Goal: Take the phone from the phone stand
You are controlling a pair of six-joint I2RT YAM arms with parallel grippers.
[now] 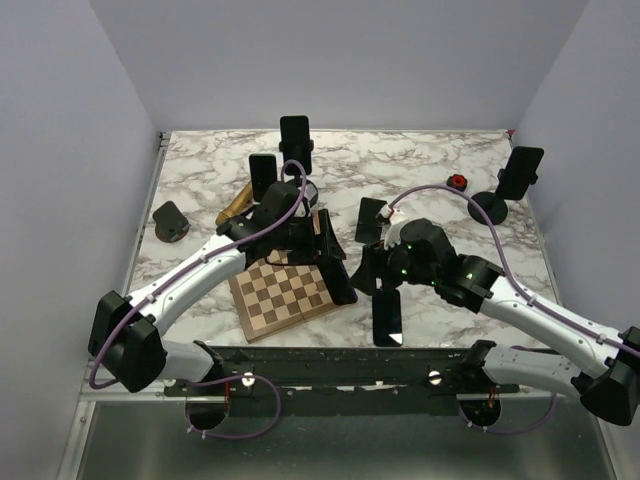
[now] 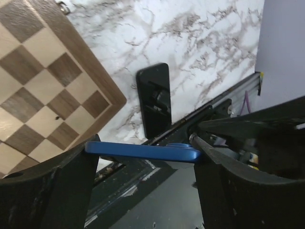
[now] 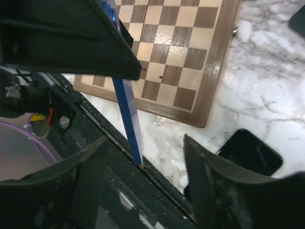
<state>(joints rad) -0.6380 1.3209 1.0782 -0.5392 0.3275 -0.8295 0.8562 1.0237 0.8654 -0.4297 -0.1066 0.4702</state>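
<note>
At the right edge of the chessboard (image 1: 285,295), the left gripper (image 2: 144,144) is clamped across the width of the blue-edged phone (image 3: 125,105). It holds the phone on edge above the board's edge with no stand under it, apparently offering it to the other arm. Just right of the chessboard's near corner, the right gripper (image 3: 145,140) has its jaws parted around the phone's lower end, neither finger touching, probably to take it over.

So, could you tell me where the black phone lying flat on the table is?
In the top view, the black phone lies on the marble table near its front edge, just right of the chessboard.
</note>
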